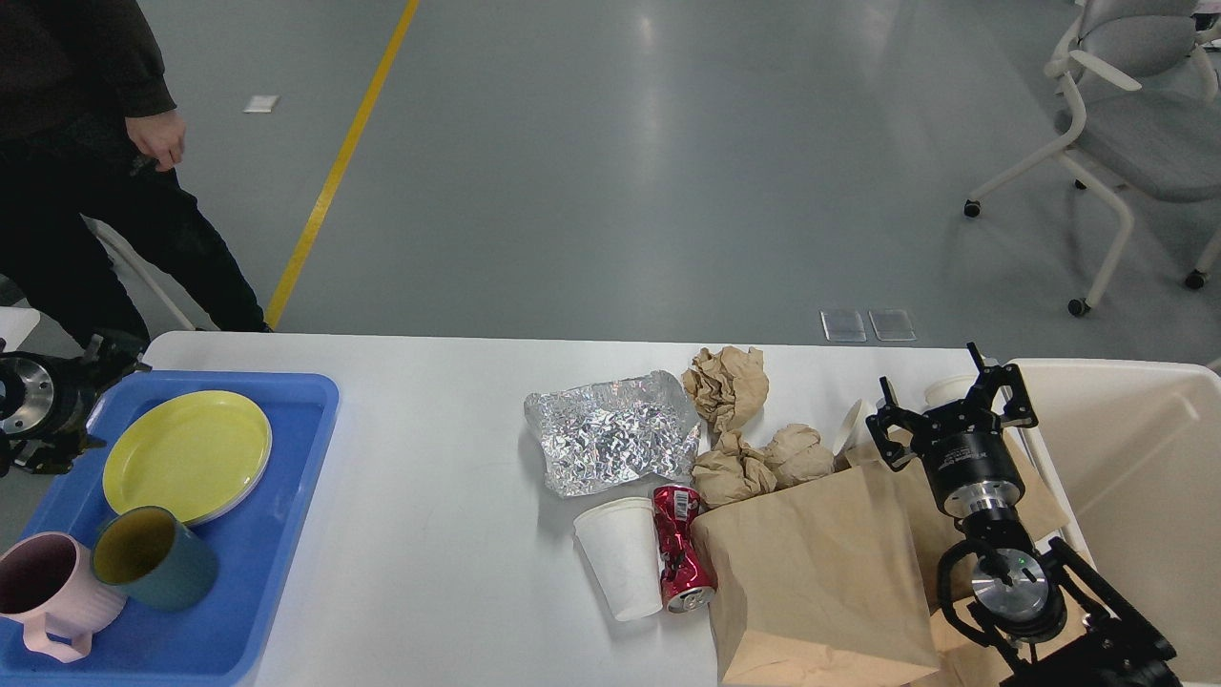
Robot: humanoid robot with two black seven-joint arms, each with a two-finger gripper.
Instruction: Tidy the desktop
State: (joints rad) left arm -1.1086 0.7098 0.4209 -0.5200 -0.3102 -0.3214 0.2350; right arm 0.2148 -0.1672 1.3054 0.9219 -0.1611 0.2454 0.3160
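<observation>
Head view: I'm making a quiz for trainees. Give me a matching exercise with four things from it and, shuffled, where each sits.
Things:
1. yellow plate
2. red can
3. foil
4. right gripper

Places:
A. lying between the white cup and the paper bag
B. on the blue tray
C. flat on the desktop, left of the paper balls
D. above the bag, beside the cream bin

Pairs: 1-B, 2-A, 3-C, 4-D
</observation>
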